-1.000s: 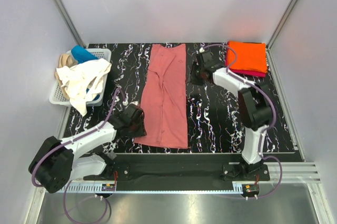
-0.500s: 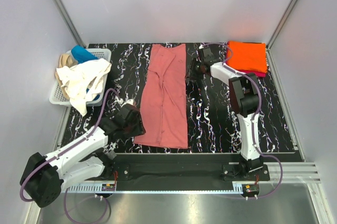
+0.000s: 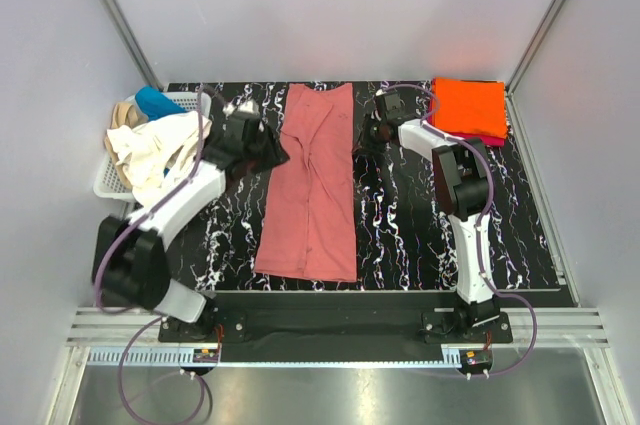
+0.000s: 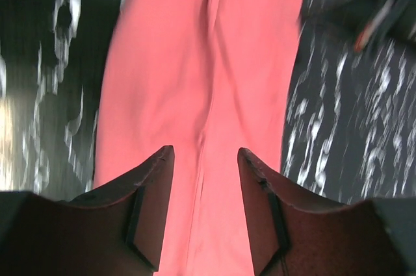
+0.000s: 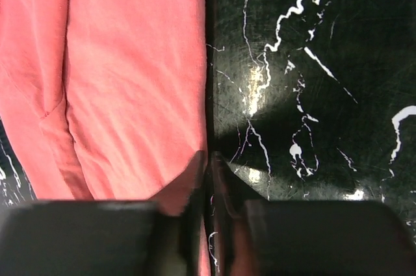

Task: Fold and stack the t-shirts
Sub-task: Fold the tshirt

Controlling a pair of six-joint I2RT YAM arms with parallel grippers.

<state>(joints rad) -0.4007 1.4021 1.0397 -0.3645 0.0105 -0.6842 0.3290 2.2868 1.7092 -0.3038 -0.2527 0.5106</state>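
1. Robot lab test cell.
2. Blank pale panel walls [image 3: 330, 5] from 9 round to 3 o'clock; metal corner posts [image 3: 122, 20].
3. Left arm [image 3: 180, 200] and right arm [image 3: 472, 255] bolted to a base rail [image 3: 330, 325] at 6 o'clock, by a marbled black table [image 3: 400, 235].

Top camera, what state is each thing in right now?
salmon-pink t-shirt: folded into a long strip, flat
orange t-shirt: folded square, top of stack
magenta t-shirt: folded, under the orange
cream t-shirt: unfolded, draped over basket
left claw: open
right claw: shut on salmon-pink t-shirt's edge

High overhead view; two wrist views close over salmon-pink t-shirt [image 3: 310, 185]
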